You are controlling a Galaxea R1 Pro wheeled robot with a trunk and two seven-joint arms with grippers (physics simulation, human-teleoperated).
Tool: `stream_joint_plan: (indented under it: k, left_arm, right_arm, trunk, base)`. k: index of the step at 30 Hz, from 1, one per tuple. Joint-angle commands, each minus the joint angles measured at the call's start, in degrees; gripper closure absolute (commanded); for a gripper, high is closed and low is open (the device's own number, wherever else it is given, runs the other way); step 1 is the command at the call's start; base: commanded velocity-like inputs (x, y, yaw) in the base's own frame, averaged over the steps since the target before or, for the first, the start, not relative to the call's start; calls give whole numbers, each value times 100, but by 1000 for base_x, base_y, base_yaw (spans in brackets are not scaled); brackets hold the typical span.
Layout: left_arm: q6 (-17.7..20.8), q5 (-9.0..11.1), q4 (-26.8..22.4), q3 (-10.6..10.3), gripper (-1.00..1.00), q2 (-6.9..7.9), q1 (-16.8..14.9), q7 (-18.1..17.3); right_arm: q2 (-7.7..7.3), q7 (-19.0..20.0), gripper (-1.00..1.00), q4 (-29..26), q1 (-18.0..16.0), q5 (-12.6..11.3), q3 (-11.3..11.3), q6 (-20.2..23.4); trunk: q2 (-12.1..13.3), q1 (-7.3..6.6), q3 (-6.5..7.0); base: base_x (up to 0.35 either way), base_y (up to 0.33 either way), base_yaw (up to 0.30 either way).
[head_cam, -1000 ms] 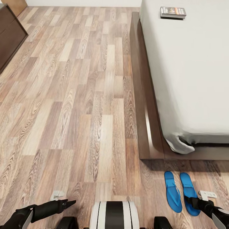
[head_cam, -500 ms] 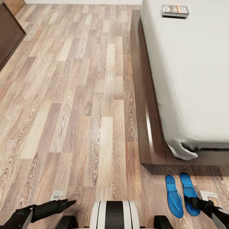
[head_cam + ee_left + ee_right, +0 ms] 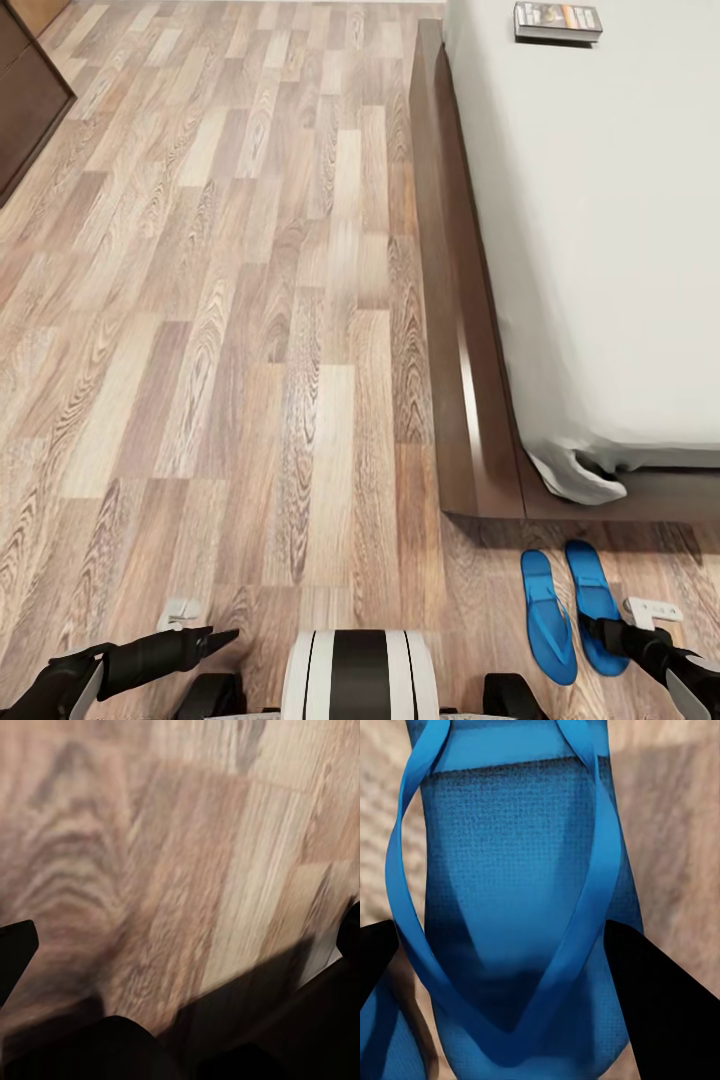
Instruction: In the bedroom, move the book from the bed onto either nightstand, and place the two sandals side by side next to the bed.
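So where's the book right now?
In the head view the book lies on the bed, at its far end near the left edge, far from the sandals on the floor by the bed's near corner.

Even bright light, blurred wrist views

Under me the floor [image 3: 250, 300] is matt grained wood plank. My sandal [image 3: 521, 907] looks like rough-textured blue foam with smooth straps. The bed frame [image 3: 455, 330] is glossy dark wood

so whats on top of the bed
The book lies on the bed near the frame's top edge; the rest of the visible mattress is bare. Farther parts are out of frame.
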Motion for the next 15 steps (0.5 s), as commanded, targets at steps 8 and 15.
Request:
stream_joint_plan:
  k: [8, 15]
  left_arm:
    - [59, -48, -6, 48, -100, -7, -5, -45]
    - [61, -48, -5, 48, -100, -7, -3, -44]
  right_arm:
    - [-4, 6, 100, 35, -6, -20, 51, 7]
    - [-4, 6, 100, 35, -6, -24, 51, 7]
  trunk:
    - [-3, 6, -48]
    - [-3, 6, -48]
  base:
    - [0, 0, 0]
    - [0, 0, 0]
